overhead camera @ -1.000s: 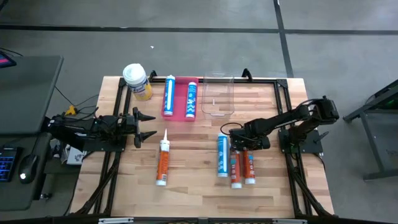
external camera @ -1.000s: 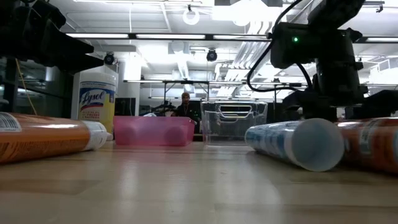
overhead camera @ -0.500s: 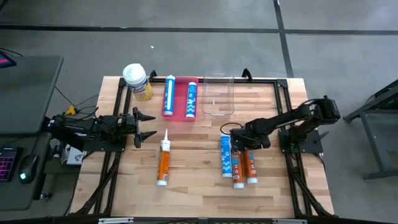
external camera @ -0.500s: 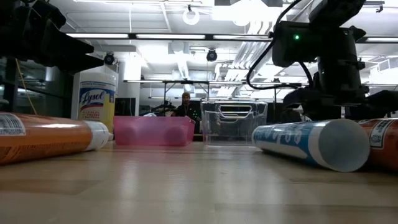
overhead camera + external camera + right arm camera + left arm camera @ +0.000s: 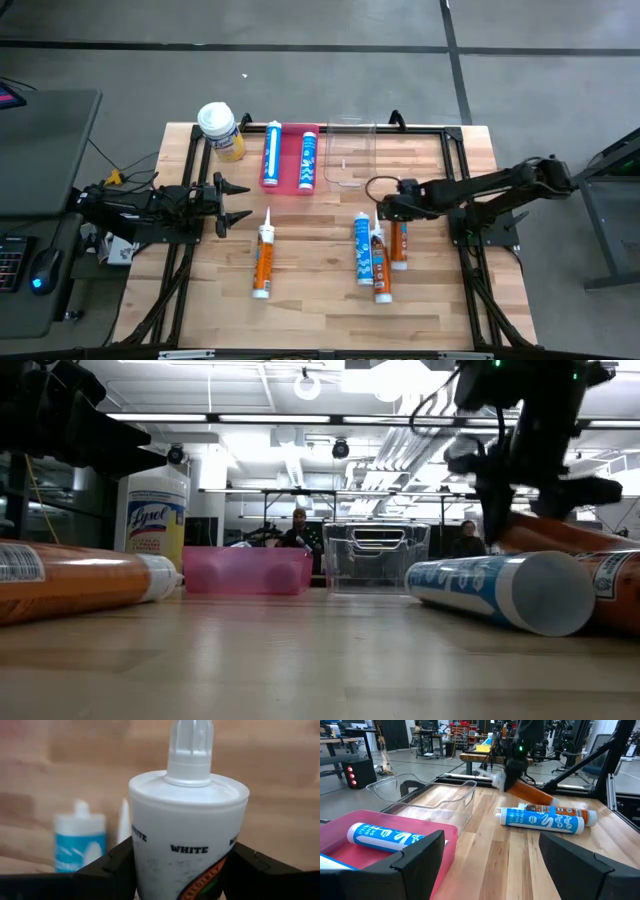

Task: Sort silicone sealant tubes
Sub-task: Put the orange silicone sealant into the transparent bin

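Observation:
My right gripper (image 5: 392, 208) is shut on an orange sealant tube (image 5: 399, 245) at the table's middle right. Beside that tube a blue tube (image 5: 363, 248) and another orange tube (image 5: 381, 272) lie flat on the table. A third orange tube (image 5: 262, 256) lies left of the middle. Two blue tubes (image 5: 272, 155) (image 5: 308, 160) lie at the pink tray (image 5: 291, 190). My left gripper (image 5: 240, 201) is open and empty at the table's left side. My right gripper pinches the orange tube's body just below its white nozzle end (image 5: 185, 855), one finger (image 5: 112, 867) on each side. The fingers come from above and point nearly straight down. The nozzle end (image 5: 496, 780) is raised, and the tube slants down toward its base.
A clear bin (image 5: 350, 155) stands right of the pink tray at the far side. A yellow jar with a white lid (image 5: 220, 130) stands at the far left corner. Black frame rails run along the table's edges.
My right gripper has gone up and toward the table's far edge with the orange tube. The tube's nozzle end has lifted, and the tube has slid away from its neighbours toward the far edge. The blue tube has shifted a little to the right.

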You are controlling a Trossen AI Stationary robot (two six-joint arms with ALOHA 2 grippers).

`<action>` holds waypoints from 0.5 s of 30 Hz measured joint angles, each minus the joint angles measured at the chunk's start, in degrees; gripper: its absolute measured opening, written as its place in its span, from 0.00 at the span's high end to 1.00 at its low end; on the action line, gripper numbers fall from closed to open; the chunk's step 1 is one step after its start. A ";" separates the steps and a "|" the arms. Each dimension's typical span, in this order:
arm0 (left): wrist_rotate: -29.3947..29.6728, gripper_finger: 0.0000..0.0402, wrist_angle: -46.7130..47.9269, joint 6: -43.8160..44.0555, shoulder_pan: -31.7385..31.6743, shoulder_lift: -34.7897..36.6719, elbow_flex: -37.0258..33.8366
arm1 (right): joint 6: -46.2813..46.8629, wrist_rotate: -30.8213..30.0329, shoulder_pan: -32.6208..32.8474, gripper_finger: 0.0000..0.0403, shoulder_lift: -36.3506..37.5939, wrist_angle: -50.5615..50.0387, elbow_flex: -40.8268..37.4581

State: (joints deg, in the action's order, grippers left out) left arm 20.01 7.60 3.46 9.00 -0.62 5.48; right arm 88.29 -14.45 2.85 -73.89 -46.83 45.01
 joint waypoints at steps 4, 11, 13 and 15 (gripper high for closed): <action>0.00 0.21 0.00 0.00 0.02 0.00 0.00 | -2.19 -4.95 -0.66 0.48 1.68 -7.30 5.94; -0.01 0.21 0.00 -0.02 -0.01 0.00 0.00 | -13.80 -15.68 -3.05 0.49 1.86 -18.04 22.48; 0.00 0.21 -0.02 -0.02 -0.01 0.00 0.00 | -18.87 -20.54 -4.34 0.49 1.75 -17.96 26.64; -0.02 0.21 0.00 0.01 -0.01 0.00 0.00 | -25.01 -26.77 -5.84 0.49 0.90 -17.29 30.17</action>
State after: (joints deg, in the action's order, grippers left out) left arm 19.99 7.60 3.46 9.00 -0.62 5.48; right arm 63.28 -41.22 -2.98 -72.99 -64.12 75.18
